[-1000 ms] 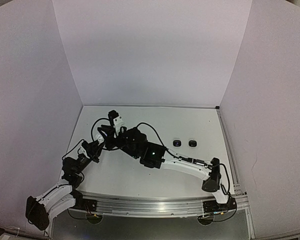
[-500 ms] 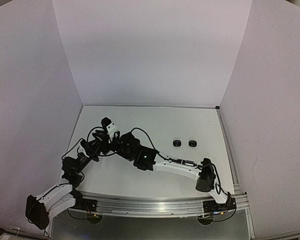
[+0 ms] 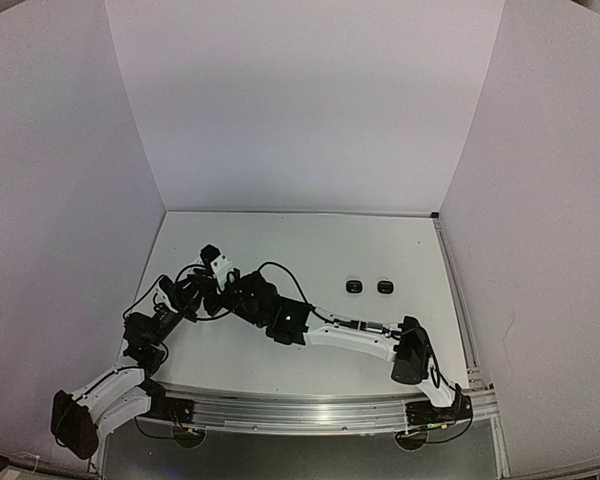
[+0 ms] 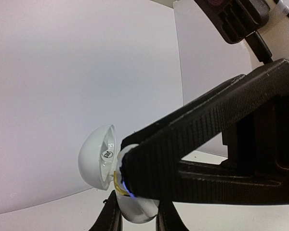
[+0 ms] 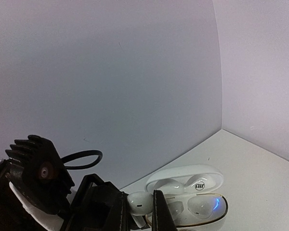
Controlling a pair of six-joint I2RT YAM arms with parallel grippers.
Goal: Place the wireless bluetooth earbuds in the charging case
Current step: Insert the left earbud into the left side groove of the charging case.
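From above, the left gripper (image 3: 192, 292) and the right gripper (image 3: 225, 284) meet over the left part of the table (image 3: 380, 240) and hide what they carry. Two small black cases (image 3: 354, 287) (image 3: 385, 287) sit side by side well to their right, too small to tell whether they are filled.

In the left wrist view, the left gripper is clenched on the base of the white charging case (image 4: 98, 156). Its lid is swung open toward the left of this view. A finger (image 4: 207, 134) of the right gripper crosses in front.

In the right wrist view, the right gripper is closed on a white earbud (image 5: 140, 202), held just left of the open case and not yet seated. The right-hand well appears empty (a blue light glows in it), so I judge that no bud is seated in this case yet.

The held bud's round head is up and faces the case. Its stem seems to run down between the fingers, so its long axis is roughly upright. The case's long axis lies left to right.
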